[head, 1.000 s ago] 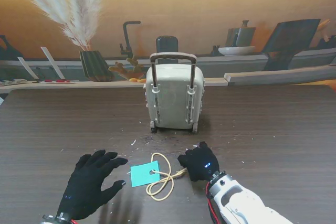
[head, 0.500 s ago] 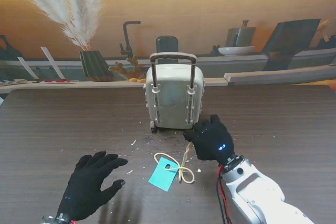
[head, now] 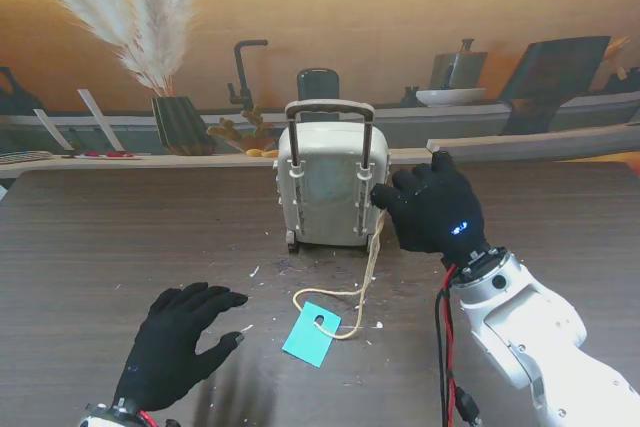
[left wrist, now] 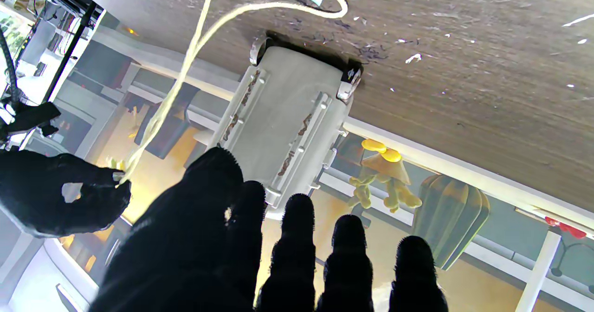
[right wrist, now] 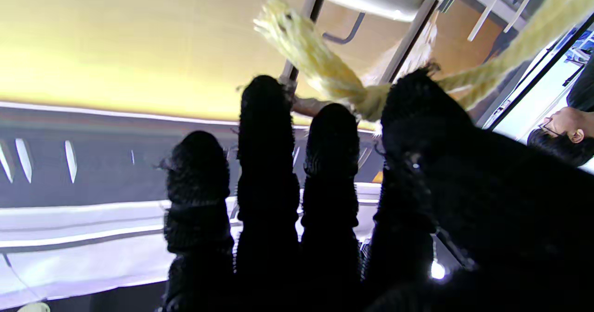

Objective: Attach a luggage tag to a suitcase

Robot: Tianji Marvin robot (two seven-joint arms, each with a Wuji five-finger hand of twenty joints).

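Dark wood-grain bench (head: pixel 120 237), kitchen backdrop; suitcase (head: pixel 330 192) upright, handle up; right hand (head: pixel 430 209) apparently pinching tag cord (head: pixel 372 257); left hand (head: pixel 180 342) spread, empty.

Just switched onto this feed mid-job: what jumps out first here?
The small grey suitcase stands upright mid-table, handle raised. The right hand, beside its right edge, pinches the yellow cord, which trails down to the teal luggage tag lying on the table nearer to me. The left hand hovers open at near left.
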